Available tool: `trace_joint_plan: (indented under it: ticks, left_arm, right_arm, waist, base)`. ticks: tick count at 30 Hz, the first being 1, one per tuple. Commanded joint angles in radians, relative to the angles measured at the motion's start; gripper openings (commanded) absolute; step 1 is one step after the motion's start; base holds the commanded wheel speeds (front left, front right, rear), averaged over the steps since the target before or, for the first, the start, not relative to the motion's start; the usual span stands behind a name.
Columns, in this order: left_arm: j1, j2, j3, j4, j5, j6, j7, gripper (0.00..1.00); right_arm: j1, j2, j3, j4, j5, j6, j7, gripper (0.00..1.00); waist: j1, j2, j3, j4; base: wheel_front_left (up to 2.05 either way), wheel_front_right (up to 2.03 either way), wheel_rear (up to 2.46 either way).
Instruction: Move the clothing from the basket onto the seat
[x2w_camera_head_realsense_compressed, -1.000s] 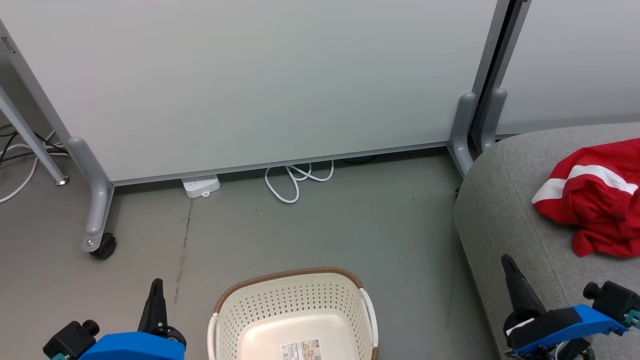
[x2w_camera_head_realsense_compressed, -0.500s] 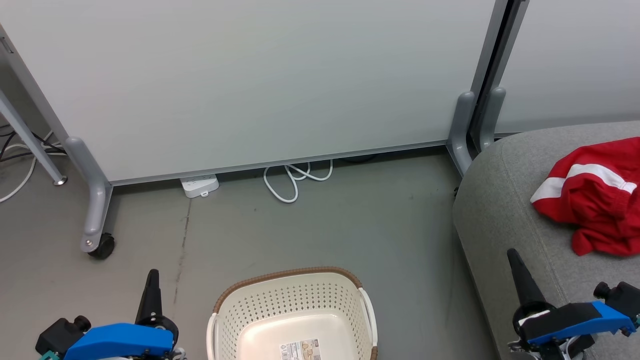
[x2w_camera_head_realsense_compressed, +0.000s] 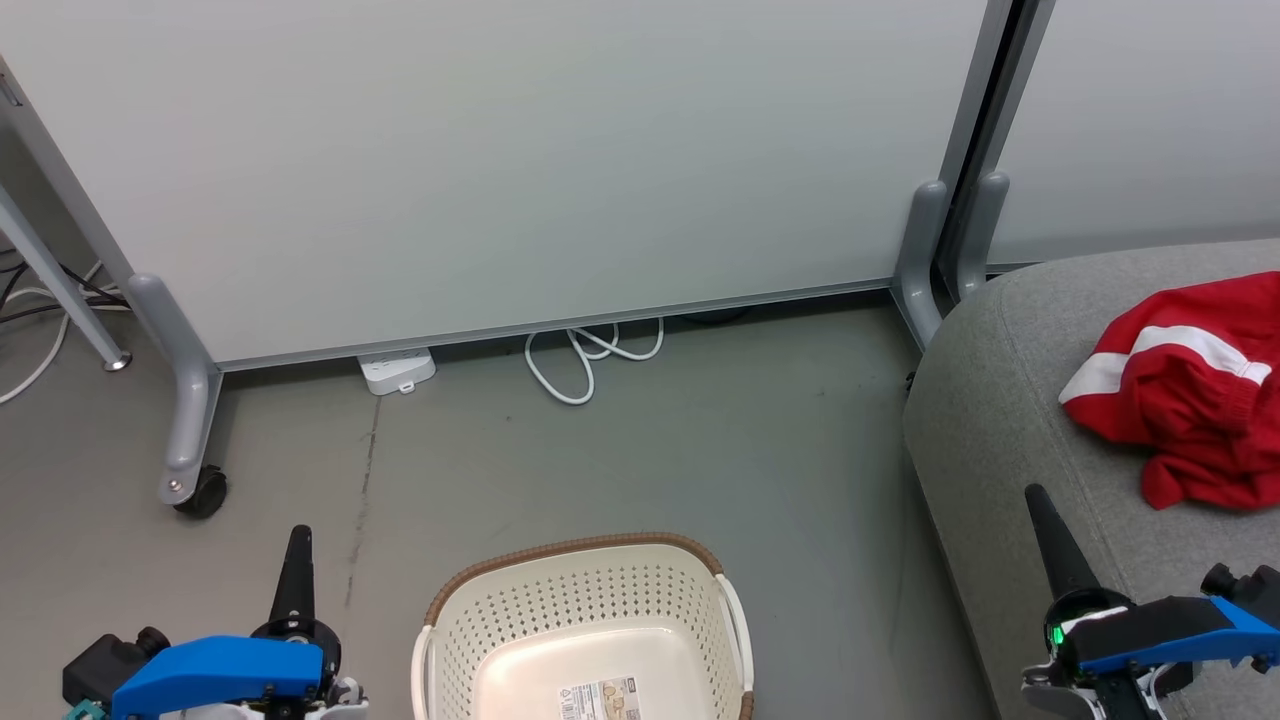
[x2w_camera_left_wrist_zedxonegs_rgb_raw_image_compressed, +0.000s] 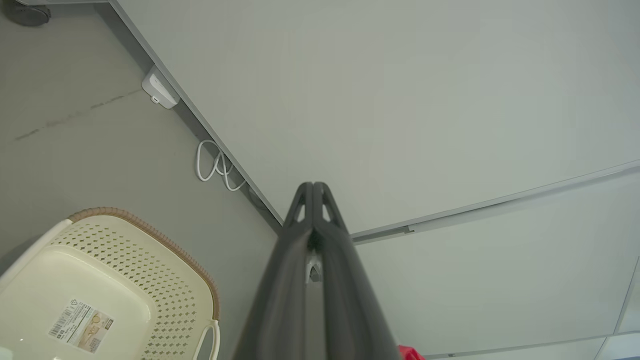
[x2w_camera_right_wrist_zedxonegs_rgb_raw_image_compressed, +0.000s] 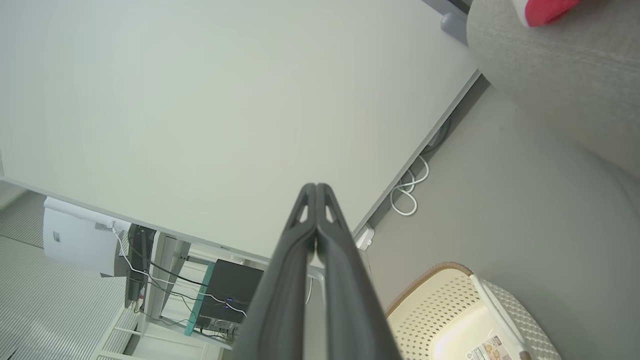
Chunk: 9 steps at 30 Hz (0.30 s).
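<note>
Red white-striped sports clothing (x2w_camera_head_realsense_compressed: 1190, 400) lies crumpled at three o'clock on the grey fabric sofa seat (x2w_camera_head_realsense_compressed: 1000, 420), seemingly light and limp, best pinched by a raised fold; left gripper (x2w_camera_head_realsense_compressed: 298, 540) and right gripper (x2w_camera_head_realsense_compressed: 1036, 500) hang empty, fingers pressed together.

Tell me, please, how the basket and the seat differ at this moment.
The basket is cream perforated plastic with a brown rim; the seat is grey fabric. The basket's visible inside holds just a label, while the seat carries the red clothing. The basket looks far smaller than the seat. Both have rounded edges.
</note>
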<state>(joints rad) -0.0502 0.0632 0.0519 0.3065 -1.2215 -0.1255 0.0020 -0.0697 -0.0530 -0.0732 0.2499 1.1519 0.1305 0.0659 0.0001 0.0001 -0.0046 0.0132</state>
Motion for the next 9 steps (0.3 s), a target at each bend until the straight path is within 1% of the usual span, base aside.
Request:
trace_joint_plan:
  ticks: [1,9]
  left_arm:
    - [-0.03,0.002,0.008,-0.015,-0.024,-0.005,0.007,0.0]
    - [-0.036,-0.001,0.021,-0.024,-0.098,-0.006,0.03,0.0]
  right_arm:
    - [-0.022,0.001,-0.005,-0.01,0.027,0.0,0.004,0.0]
    - [-0.027,0.001,-0.013,-0.009,0.117,0.0,0.013,0.0]
  waist:
    - [-0.0001,-0.0001,0.0,0.0]
    - [-0.0001,-0.0001,0.001,-0.003]
  base:
    - [0.0,0.0,0.0]
    - [0.0,0.0,0.0]
